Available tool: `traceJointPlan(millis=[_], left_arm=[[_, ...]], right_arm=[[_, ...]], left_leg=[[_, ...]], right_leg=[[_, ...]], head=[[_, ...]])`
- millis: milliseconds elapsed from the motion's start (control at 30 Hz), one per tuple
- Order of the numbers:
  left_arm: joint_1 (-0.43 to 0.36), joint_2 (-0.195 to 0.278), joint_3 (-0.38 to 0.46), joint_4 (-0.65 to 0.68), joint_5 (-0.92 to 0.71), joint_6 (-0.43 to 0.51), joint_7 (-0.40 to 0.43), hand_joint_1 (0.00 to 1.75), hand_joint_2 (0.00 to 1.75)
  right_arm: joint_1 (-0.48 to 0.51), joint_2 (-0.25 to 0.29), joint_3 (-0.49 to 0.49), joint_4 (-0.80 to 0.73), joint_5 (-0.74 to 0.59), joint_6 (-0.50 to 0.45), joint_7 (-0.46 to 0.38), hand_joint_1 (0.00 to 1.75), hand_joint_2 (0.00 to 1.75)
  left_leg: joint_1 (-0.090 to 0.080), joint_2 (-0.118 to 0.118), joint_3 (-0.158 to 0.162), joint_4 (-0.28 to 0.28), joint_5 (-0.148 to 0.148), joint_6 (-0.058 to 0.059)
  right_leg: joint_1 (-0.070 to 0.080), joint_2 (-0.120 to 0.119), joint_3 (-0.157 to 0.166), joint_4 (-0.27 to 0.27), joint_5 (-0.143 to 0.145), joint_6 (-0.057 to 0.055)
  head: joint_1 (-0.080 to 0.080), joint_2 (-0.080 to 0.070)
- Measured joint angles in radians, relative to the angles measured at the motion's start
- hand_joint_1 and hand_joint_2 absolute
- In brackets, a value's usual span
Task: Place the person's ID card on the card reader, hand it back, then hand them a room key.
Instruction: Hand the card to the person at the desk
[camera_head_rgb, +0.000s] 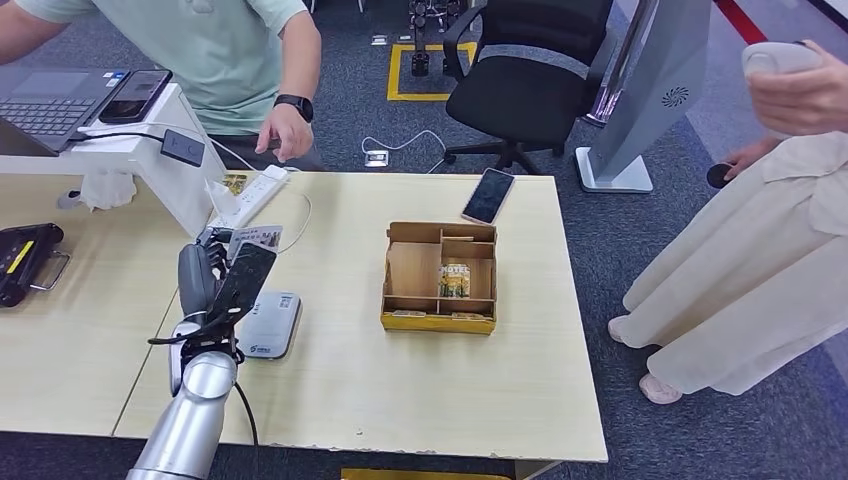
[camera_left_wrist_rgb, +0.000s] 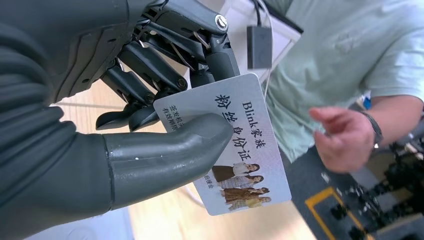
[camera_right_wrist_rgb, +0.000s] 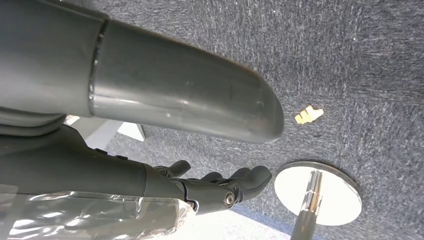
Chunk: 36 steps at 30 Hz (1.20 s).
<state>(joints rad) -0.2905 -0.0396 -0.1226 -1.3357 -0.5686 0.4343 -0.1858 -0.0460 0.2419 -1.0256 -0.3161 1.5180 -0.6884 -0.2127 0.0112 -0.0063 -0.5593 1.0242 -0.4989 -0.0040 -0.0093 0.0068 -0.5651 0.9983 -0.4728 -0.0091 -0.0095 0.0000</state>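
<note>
Left hand pinches the ID card between thumb and fingers, printed face outward (likely for handing back). We hold it above the card reader, toward the person's hand. Right hand hangs over floor, fingers loosely apart, holding nothing. Room keys wait in the cardboard tray.

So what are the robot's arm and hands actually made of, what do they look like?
The left arm is a smooth silver tube with a black cable running alongside. The left hand is dark grey: a ribbed cover, a thick matte thumb, and slimmer black jointed fingers with round silver pivots. The right hand looks alike, with clear plastic wrap near it.
</note>
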Motion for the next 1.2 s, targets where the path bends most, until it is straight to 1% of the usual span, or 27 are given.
traceJointPlan(millis=[200, 333, 467, 700, 1200], left_arm=[[-0.109, -0.02, 0.0, 0.121, -0.04, 0.091, 0.008, 1.75, 1.75], [-0.171, -0.041, 0.0, 0.198, -0.049, 0.116, 0.016, 1.75, 1.75], [-0.212, -0.065, -0.001, 0.257, -0.05, 0.132, 0.019, 1.75, 1.75], [-0.239, -0.087, -0.002, 0.309, -0.05, 0.133, 0.019, 1.75, 1.75], [-0.252, -0.101, -0.01, 0.35, -0.038, 0.132, 0.011, 1.75, 1.75]], right_arm=[[-0.004, 0.0, 0.005, 0.0, 0.013, 0.0, 0.012, 0.0, 0.0], [-0.006, 0.001, 0.012, 0.001, 0.022, 0.0, 0.021, 0.0, 0.0], [-0.007, 0.003, 0.017, 0.002, 0.022, 0.0, 0.025, 0.0, 0.0], [-0.007, 0.005, 0.019, 0.004, 0.021, 0.0, 0.025, 0.0, 0.0], [-0.007, 0.005, 0.024, 0.005, 0.021, 0.0, 0.033, 0.0, 0.0]], left_leg=[[0.0, 0.0, 0.0, 0.0, 0.0, 0.0], [0.0, 0.0, 0.0, 0.001, 0.0, 0.0], [0.0, 0.0, 0.0, 0.001, 0.0, 0.0], [0.0, 0.0, 0.0, 0.001, 0.0, 0.0], [0.0, 0.0, 0.0, 0.001, 0.0, 0.0]], right_leg=[[0.0, 0.0, 0.0, 0.0, 0.0, 0.0], [0.0, 0.0, 0.0, 0.0, 0.0, 0.0], [0.0, 0.0, 0.0, 0.0, 0.0, 0.0], [0.0, 0.0, 0.0, 0.0, 0.0, 0.0], [0.0, 0.001, 0.0, 0.0, 0.0, 0.0]], head=[[0.0, 0.0], [0.0, 0.0], [0.0, 0.0], [0.0, 0.0], [0.0, 0.0]])
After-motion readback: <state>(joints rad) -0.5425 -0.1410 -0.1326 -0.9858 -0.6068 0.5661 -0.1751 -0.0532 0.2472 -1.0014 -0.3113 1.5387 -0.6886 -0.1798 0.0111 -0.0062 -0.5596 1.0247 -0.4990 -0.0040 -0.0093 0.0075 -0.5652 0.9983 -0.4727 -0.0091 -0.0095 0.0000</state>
